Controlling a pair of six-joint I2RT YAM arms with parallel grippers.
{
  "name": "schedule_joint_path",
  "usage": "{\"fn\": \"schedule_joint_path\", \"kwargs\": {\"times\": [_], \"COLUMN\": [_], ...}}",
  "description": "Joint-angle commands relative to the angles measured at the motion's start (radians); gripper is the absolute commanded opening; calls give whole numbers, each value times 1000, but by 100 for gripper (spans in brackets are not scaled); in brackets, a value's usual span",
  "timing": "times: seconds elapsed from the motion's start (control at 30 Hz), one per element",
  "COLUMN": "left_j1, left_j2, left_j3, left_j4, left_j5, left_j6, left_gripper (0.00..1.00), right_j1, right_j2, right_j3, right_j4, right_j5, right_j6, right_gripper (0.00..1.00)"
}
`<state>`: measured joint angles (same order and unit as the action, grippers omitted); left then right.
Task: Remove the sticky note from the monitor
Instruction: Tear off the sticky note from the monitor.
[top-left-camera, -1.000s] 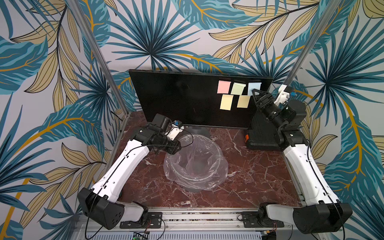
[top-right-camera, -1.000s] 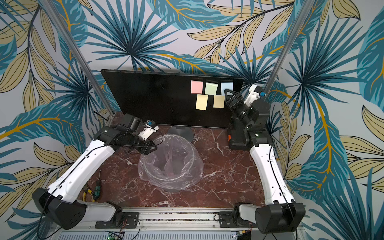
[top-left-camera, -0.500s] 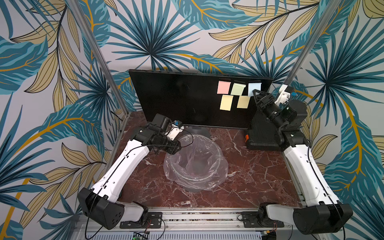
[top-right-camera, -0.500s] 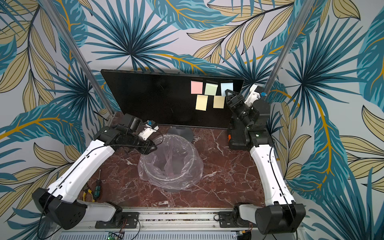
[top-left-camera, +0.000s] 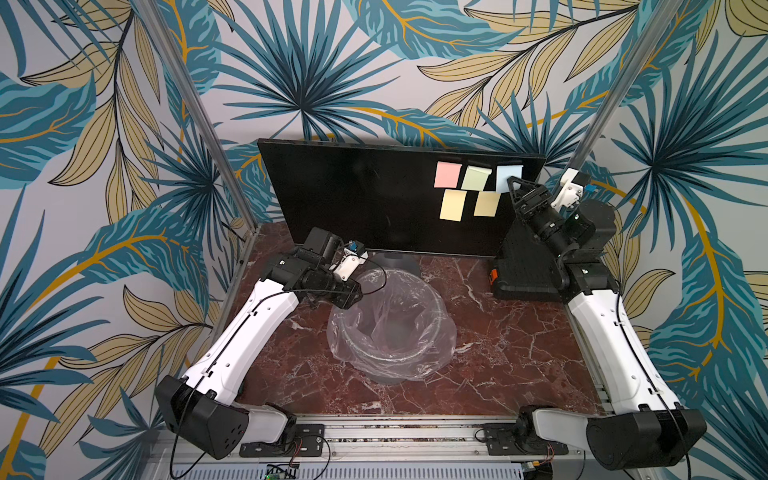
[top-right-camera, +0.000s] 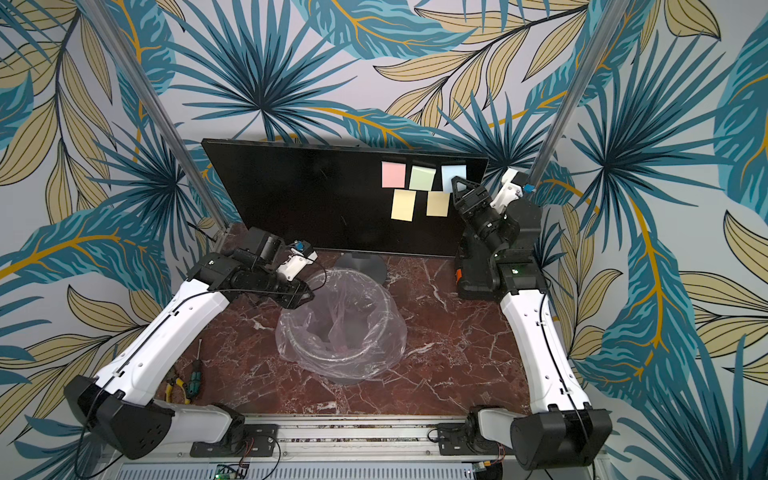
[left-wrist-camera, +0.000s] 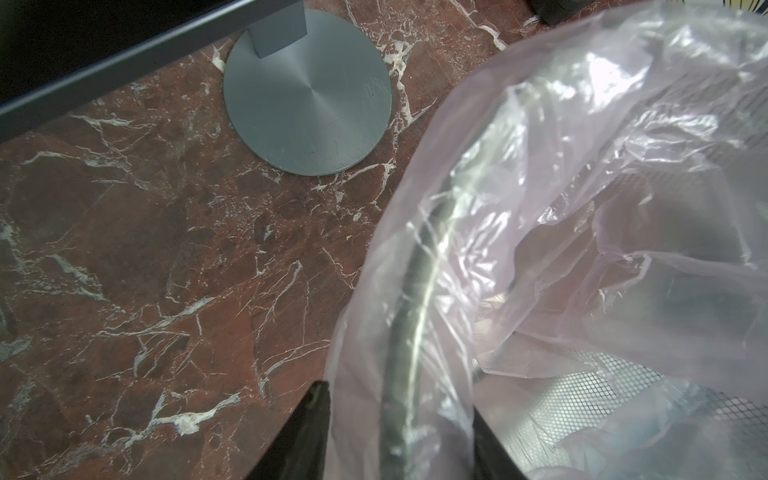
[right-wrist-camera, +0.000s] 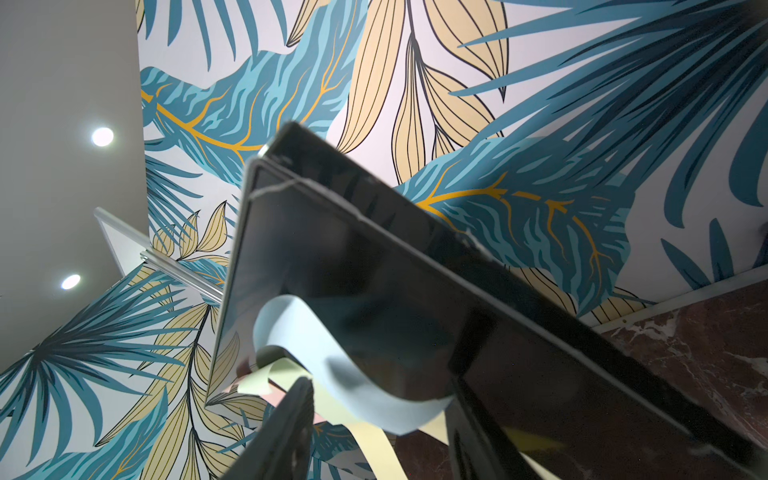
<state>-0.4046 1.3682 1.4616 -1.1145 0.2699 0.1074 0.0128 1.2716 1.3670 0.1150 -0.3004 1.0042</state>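
Nearest me is the lined mesh bin (top-left-camera: 392, 359), and I see only crumpled clear liner inside. My left gripper (left-wrist-camera: 398, 415) straddles its rim, jaws apart. Farther back, the blue sticky note (right-wrist-camera: 299, 328) sits at the top right of the monitor (top-left-camera: 353, 199). Its lower edge curls off the screen between the parted jaws of my right gripper (right-wrist-camera: 382, 388). It is not pinched. Both arms sit much as they did a second ago.
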Motion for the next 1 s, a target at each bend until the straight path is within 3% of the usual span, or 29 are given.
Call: {"fn": "schedule_joint_path", "kwargs": {"times": [0.0, 0.33, 0.6, 0.8, 0.97], "left_j1": [-1, 0, -1, -2, -1], "left_j2": [-10, -12, -11, -13, -14], "left_j3": [43, 39, 39, 34, 32], "left_j4": [-3, 1, 4, 5, 9], "left_j5": [1, -1, -7, -15, -23], "left_j6": [14, 15, 14, 11, 10], "left_gripper": [47, 46, 47, 47, 46], "right_j1": [-2, -2, -1, -1, -1], "right_j2": [3, -6, -29, -81, -133], "right_j3": [24, 29, 10, 12, 20], "right_j4": [39, 40, 33, 31, -6], "right_j5": [22, 29, 41, 33, 9], "right_j6": [4, 17, 31, 33, 27], "right_gripper": [46, 29, 7, 0, 0]}}
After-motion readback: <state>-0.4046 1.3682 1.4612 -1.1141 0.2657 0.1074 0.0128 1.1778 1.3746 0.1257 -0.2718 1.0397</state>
